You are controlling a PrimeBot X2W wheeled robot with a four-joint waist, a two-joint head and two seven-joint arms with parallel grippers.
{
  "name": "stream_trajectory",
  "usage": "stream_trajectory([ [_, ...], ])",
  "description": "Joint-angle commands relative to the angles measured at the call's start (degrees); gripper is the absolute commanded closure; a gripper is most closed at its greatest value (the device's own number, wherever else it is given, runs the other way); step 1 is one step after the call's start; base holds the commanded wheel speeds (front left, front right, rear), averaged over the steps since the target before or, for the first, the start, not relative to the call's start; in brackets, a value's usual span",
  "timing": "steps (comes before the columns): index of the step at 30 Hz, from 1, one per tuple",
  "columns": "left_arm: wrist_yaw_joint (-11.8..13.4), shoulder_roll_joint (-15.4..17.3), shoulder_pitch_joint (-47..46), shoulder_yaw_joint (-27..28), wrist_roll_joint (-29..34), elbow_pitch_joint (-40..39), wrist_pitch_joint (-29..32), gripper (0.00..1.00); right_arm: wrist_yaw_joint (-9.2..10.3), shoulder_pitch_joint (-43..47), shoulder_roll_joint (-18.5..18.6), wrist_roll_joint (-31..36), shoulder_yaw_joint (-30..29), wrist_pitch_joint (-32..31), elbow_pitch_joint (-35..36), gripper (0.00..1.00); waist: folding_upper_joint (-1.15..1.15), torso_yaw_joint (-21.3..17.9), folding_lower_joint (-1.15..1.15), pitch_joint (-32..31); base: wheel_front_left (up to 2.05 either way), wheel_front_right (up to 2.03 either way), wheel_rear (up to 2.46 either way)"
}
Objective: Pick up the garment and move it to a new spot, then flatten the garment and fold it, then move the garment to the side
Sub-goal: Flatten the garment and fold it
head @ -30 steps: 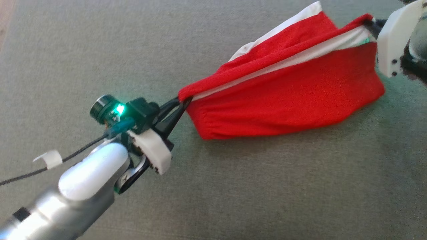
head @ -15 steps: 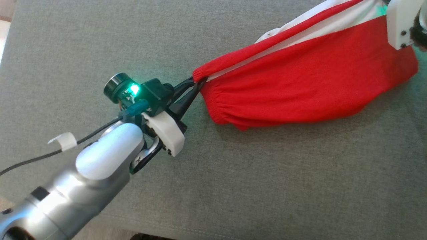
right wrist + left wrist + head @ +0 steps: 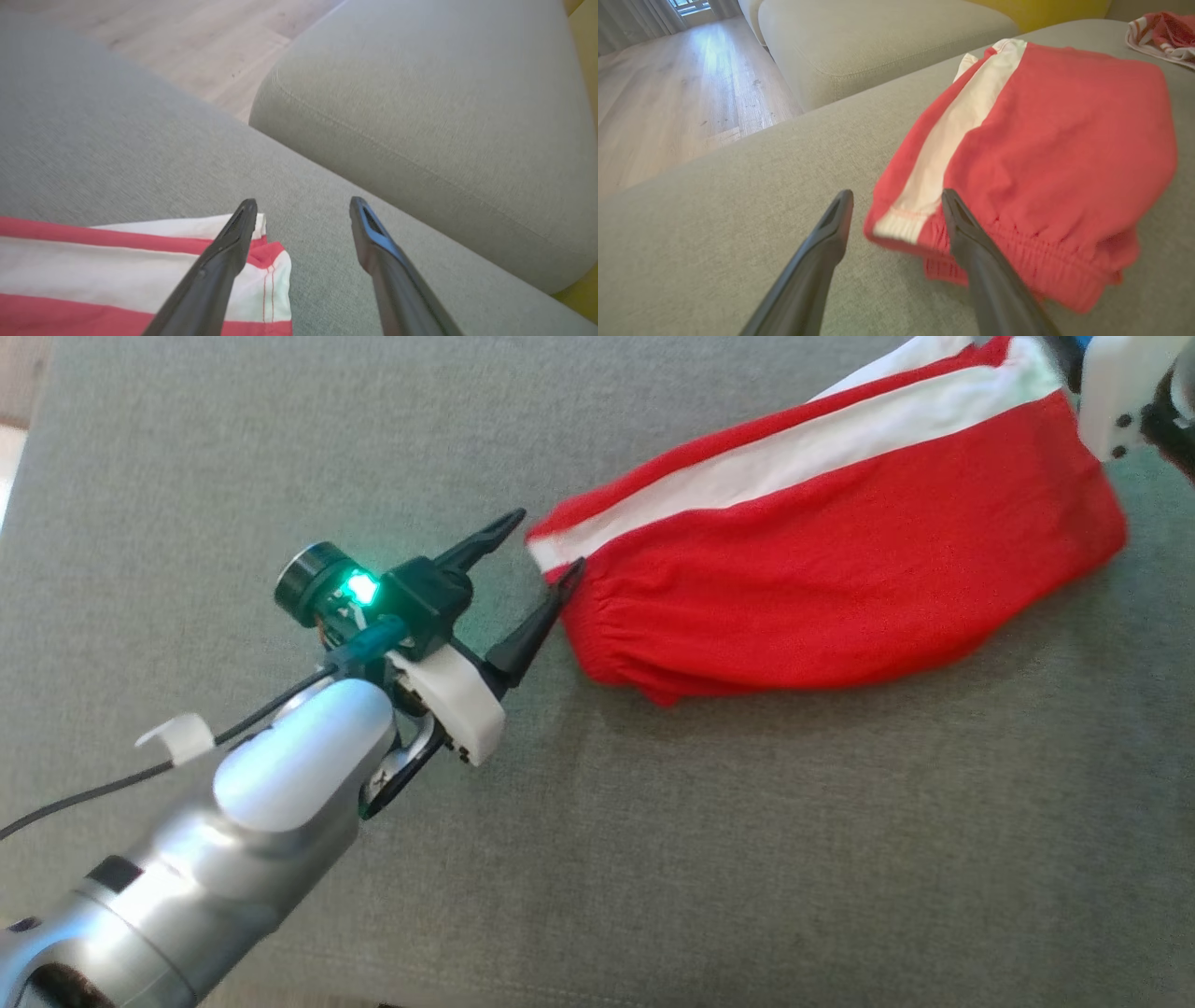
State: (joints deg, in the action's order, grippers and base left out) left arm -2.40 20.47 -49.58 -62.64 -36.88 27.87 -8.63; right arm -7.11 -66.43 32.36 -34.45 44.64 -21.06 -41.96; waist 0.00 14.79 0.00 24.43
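Jaws wide apart beside garment (image 3: 840, 588)

Soft matt knit garment (image 3: 840, 588) on coarse grey woven cushion (image 3: 653, 849); glossy wooden floor (image 3: 668, 93)

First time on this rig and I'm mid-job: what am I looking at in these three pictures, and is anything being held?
This is a two-armed robot working over a grey sofa cushion. The head picture looks down from its head; the silver arm there ends in the left gripper. The other two pictures look along each gripper's two dark fingers. A red garment with a white stripe lies on the cushion. The left gripper is open, a corner of the elastic end between its fingers; the right gripper is open at the opposite end. Nothing is held.
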Motion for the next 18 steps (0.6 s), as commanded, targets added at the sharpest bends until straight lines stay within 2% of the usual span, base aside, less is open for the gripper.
stream_trajectory([
  [1, 0.5, 2.2, -1.3, 2.8, -0.6, -0.7, -0.6, 0.0, -0.37, -0.6, -0.8, -0.1, 0.1, 2.4, 1.3, 0.0, 0.0, -1.0, 0.0, -1.4, 0.0, 0.0, 0.0],
  [5, 2.7, 3.4, 0.7, 5.8, -3.1, -1.6, -2.9, 0.0, -0.37, 1.8, -1.9, -1.2, -1.1, 10.9, 1.2, 0.0, 0.0, -3.2, 0.0, -4.8, 0.0, 0.0, 0.0],
  [7, 4.6, 3.5, 1.4, 8.2, -4.0, -3.0, -4.4, 0.0, -0.37, 2.6, -1.3, 1.3, -0.8, 14.9, 1.8, 0.0, 0.0, -4.0, 0.0, -6.1, 0.0, 0.0, 0.0],
  [14, 10.0, 4.3, 6.3, 16.4, -6.4, -9.1, -6.2, 0.0, -0.37, 9.7, -5.2, 2.5, -9.1, 24.5, 3.6, 0.0, 0.0, -7.8, 0.0, -10.0, 0.0, 0.0, 0.0],
  [18, 12.7, 3.8, 11.3, 22.9, -5.0, -14.3, -6.3, 0.0, -0.37, 15.3, -8.2, 5.4, -15.4, 27.9, 5.2, 0.0, 0.0, -10.0, 0.0, -11.9, 0.0, 0.0, 0.0],
])
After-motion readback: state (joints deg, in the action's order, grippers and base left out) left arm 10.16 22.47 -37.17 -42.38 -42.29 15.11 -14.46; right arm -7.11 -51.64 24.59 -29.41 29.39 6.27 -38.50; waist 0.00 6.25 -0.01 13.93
